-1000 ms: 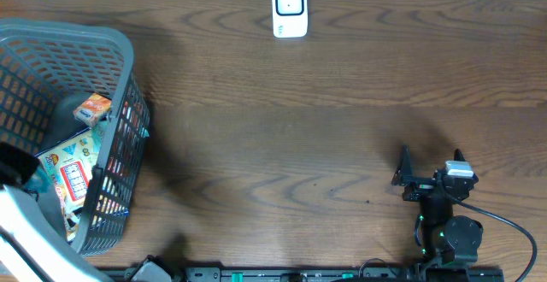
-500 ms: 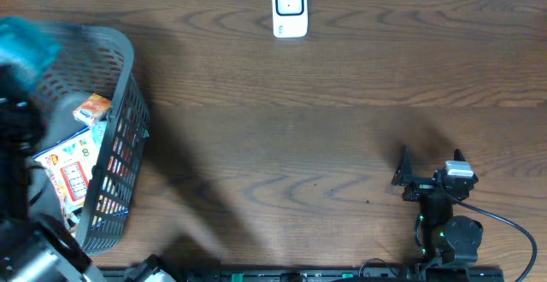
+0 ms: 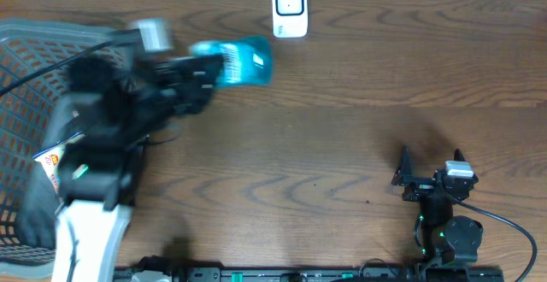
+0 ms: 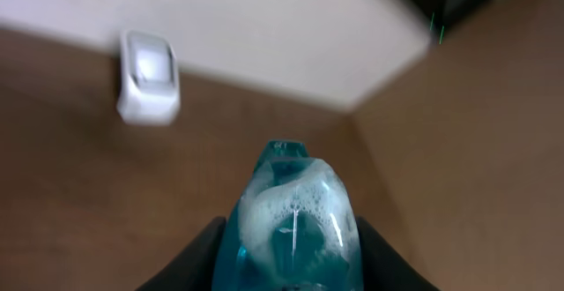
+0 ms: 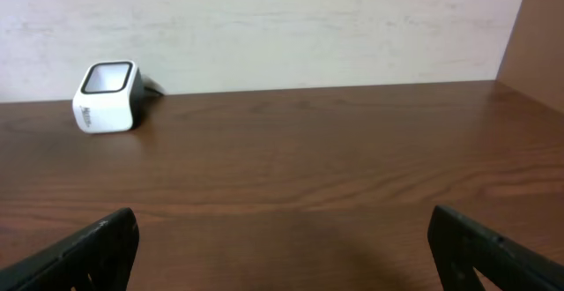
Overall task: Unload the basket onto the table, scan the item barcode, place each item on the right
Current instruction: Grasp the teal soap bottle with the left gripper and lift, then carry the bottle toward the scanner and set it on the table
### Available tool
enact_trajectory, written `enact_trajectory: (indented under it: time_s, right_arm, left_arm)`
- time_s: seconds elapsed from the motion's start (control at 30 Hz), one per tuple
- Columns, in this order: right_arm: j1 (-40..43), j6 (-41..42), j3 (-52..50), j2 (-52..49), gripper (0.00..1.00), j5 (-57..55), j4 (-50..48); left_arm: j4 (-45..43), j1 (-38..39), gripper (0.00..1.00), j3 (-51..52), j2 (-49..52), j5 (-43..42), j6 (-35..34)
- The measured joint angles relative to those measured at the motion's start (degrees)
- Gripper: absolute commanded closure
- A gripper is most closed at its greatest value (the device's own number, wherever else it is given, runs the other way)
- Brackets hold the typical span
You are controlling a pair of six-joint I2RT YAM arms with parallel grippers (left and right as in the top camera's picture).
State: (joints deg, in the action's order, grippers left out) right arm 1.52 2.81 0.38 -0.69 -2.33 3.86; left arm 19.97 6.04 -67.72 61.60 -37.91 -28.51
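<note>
A dark wood tabletop [image 3: 342,128] carries a basket [image 3: 26,43] at its left edge. The left fingers [image 4: 198,264] pinch a teal bottle [image 3: 244,61] close to the scanner [image 3: 290,8]. The barcode is unseen, so the bottle should probably be turned slowly until it squarely faces the window. The right fingers [image 5: 88,247] are spread and hold nothing.

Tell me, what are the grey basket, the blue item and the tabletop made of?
Grey basket: likely moulded plastic, matte; open lattice walls. Blue item: seemingly clear glossy plastic holding blue liquid; white foam shows through. Tabletop: dark wood grain with slight sheen, real wood or laminate, cannot tell.
</note>
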Motion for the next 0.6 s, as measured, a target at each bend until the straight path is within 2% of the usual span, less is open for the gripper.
enact_trajectory:
  time_s: [0.13, 0.33, 0.6]
  right_arm:
    - [0.00, 0.00, 0.00, 0.00, 0.01, 0.02, 0.00]
    - [0.00, 0.00, 0.00, 0.00, 0.01, 0.02, 0.00]
    - [0.00, 0.00, 0.00, 0.00, 0.01, 0.02, 0.00]
  left_arm:
    - [1.62, 10.97, 0.66, 0.37, 11.76, 4.48, 3.39]
    - [7.19, 18.40, 0.66, 0.87, 24.04, 15.17, 9.86]
    - [12.96, 22.36, 0.65, 1.55, 26.03, 28.41, 18.88]
